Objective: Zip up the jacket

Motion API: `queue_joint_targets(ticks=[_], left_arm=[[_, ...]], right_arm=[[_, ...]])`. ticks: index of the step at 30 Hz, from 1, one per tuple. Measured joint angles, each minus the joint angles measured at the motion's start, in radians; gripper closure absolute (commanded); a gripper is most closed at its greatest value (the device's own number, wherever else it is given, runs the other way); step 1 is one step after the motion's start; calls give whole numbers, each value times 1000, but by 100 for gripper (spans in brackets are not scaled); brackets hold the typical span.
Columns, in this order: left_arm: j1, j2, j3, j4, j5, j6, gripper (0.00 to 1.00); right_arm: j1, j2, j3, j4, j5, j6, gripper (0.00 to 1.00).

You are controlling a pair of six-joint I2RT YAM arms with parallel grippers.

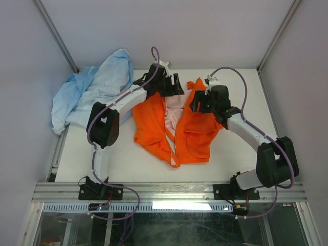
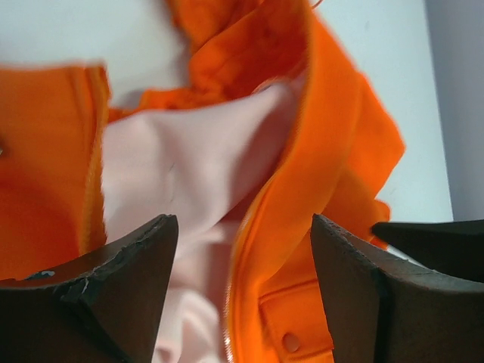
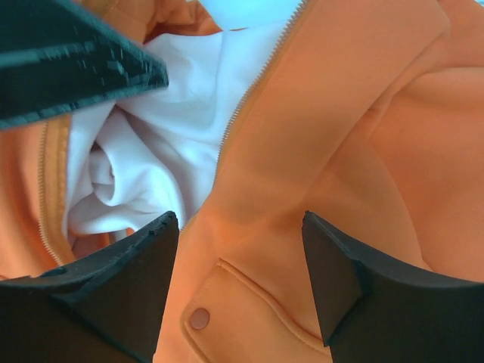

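The orange jacket (image 1: 195,134) lies open on the white table, its pale pink lining (image 1: 171,115) showing between the two front panels. My left gripper (image 1: 171,88) is open above the jacket's far edge; in the left wrist view its jaws stand apart over the lining (image 2: 181,159) and the zipper edge (image 2: 240,287) of one panel. My right gripper (image 1: 201,105) is open over the right panel; in the right wrist view its jaws stand apart above a patch pocket with a snap button (image 3: 200,318). The zipper teeth (image 3: 240,106) run beside the lining. Neither gripper holds anything.
A light blue cloth garment (image 1: 89,92) lies crumpled at the table's back left. The table's side walls and corner posts (image 1: 61,43) stand close. The left gripper's black finger (image 3: 76,57) shows at the top left of the right wrist view.
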Motion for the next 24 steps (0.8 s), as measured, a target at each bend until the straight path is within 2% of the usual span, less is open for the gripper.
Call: queue_joint_targets(ticks=[6,14,16,20,24], left_arm=[[39,-187,-272,31,-16,-23,26],[42,-640,-608,190,-22,-71,22],[42,-697,-658,213,-39,-75,22],[45,-660,-664,242,-89,-75,22],[45,-476,-560,234,-147,-72,22]], right_arm=[[0,-45,-4,-9,-31,10,30],[0,-70,-63,-41,-65,27,30],[0,-72,-77,-52,-82,30,30],[7,-89,-114,-61,-106,42,30],[16,-127,-154,-76,-115,50,30]])
